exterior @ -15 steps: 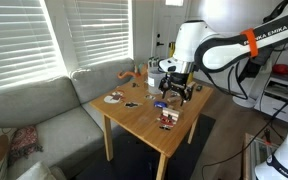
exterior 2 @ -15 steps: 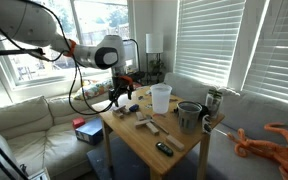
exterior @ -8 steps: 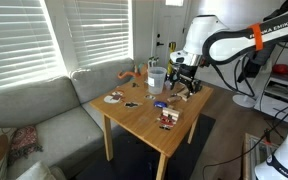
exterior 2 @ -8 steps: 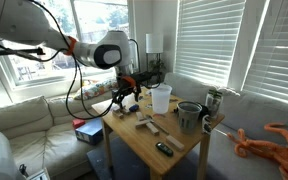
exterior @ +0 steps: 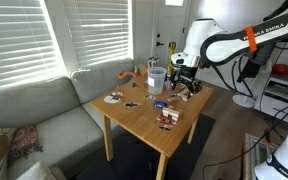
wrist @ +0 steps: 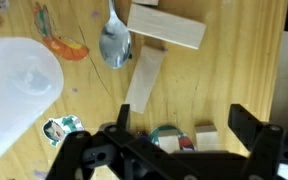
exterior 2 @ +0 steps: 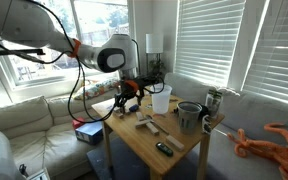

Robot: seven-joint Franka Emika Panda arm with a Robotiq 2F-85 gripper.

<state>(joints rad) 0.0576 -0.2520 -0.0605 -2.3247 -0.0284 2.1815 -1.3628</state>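
Cup (wrist: 19, 90), spoon (wrist: 114, 45) and blocks (wrist: 169, 28) crowd the table (wrist: 246, 60); bare wood beside the blocks.

I see my arm (exterior: 216, 44) as glossy white with rounded joints. Up from the claw (exterior: 184, 80), an orange band (exterior: 251, 39) sits beside white lettering. The claw is black, and dark cables (exterior 2: 77, 95) loop behind it.

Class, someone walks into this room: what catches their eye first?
The white robot arm reaching over the wooden table, its open pincer above a spoon and wooden blocks. A clear plastic cup stands beside them, and an orange toy octopus lies off the table, below the blinds.
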